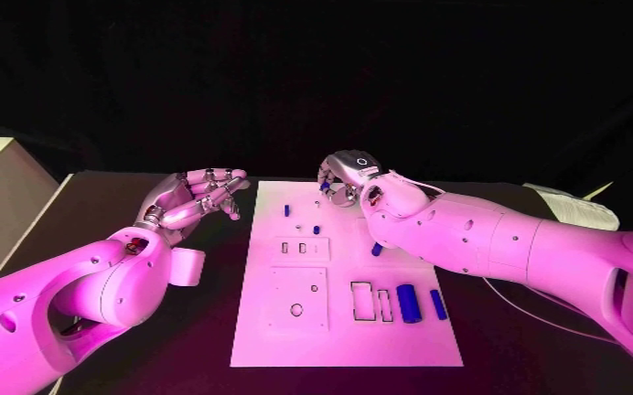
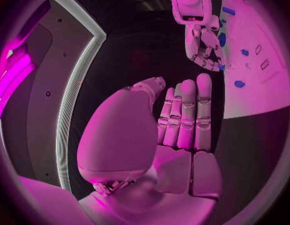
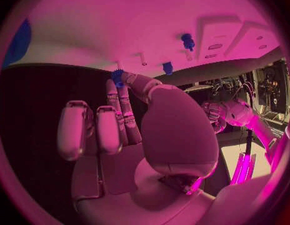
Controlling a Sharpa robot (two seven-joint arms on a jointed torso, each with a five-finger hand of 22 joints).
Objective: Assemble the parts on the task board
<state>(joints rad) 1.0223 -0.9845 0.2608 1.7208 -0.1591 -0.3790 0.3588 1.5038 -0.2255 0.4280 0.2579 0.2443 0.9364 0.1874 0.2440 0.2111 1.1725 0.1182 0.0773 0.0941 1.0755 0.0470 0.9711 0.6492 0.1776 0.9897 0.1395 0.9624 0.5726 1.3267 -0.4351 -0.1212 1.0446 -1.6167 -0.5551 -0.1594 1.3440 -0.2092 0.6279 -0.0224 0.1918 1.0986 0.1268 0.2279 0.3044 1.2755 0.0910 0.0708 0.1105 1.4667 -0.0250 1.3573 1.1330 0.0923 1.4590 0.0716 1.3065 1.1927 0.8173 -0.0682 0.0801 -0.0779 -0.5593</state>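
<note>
The white task board (image 1: 264, 345) lies in the middle of the table. My right hand (image 1: 351, 178) is down at its far end and pinches a small blue part (image 3: 117, 76) between thumb and fingertip; the left wrist view shows that hand (image 2: 204, 42) too. More blue parts lie on the board: a small peg (image 1: 286, 210), another small one (image 1: 316, 229), a short piece (image 1: 376, 250), a large cylinder (image 1: 408, 304) and a thinner bar (image 1: 438, 304). My left hand (image 1: 198, 196) floats off the board's left edge, fingers straight and holding nothing.
The board has several recesses, among them a rectangular slot (image 1: 363, 301) and a square plate with a round hole (image 1: 297, 308). A beige box (image 1: 14, 194) stands at the table's left edge. White paper (image 1: 576, 208) lies at the far right.
</note>
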